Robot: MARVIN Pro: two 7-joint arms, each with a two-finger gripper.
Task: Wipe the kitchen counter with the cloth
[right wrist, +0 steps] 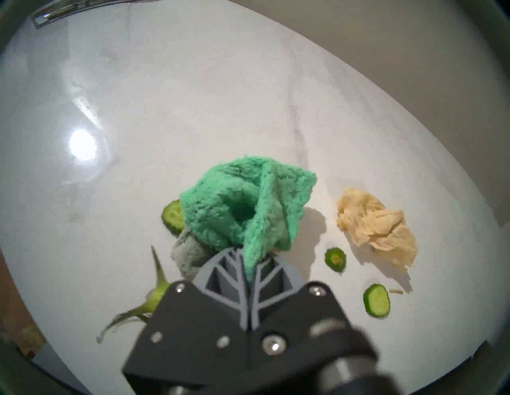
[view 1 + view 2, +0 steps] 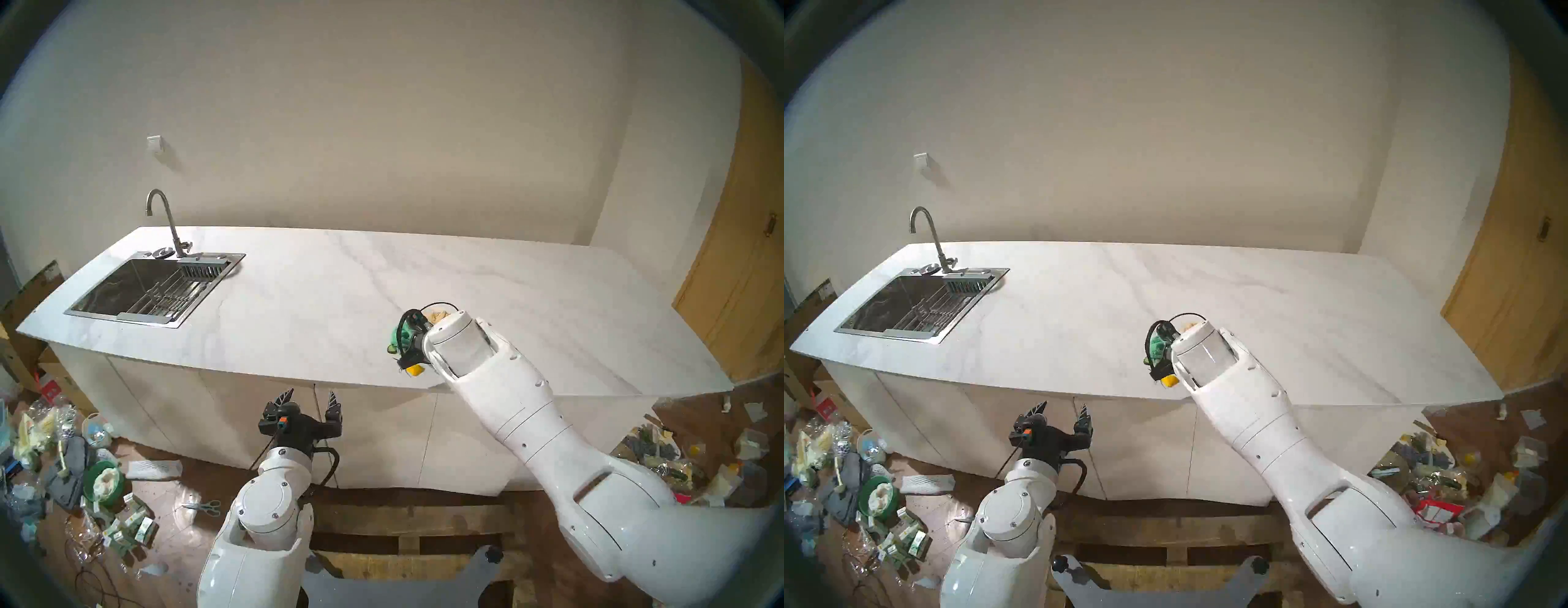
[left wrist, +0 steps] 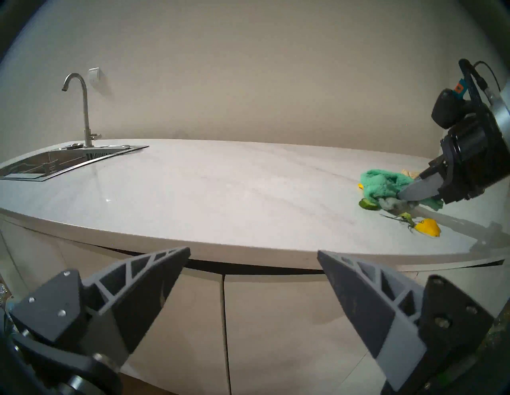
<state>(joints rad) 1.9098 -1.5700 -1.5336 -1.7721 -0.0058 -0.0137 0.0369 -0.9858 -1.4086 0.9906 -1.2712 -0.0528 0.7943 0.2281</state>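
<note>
The white marble-look kitchen counter (image 2: 318, 305) runs across the head views. My right gripper (image 1: 249, 256) is shut on the teal-green fuzzy cloth (image 1: 242, 201), pinching a fold of it. The bunched cloth rests on the counter near its front edge, right of centre, and its grey patch shows low on the left. The cloth also shows in the left wrist view (image 3: 383, 184) and the head view (image 2: 401, 333). My left gripper (image 2: 309, 397) is open and empty. It sits below the counter's front edge, before the white cabinet fronts (image 3: 276, 317).
A tan paper wad (image 1: 375, 229) lies right of the cloth. Cucumber slices (image 1: 376, 300), a green stem (image 1: 157, 295) and a yellow scrap (image 3: 427, 227) lie around it. The steel sink (image 2: 144, 293) and faucet (image 2: 165, 220) are at far left. Clutter covers the floor (image 2: 85, 479).
</note>
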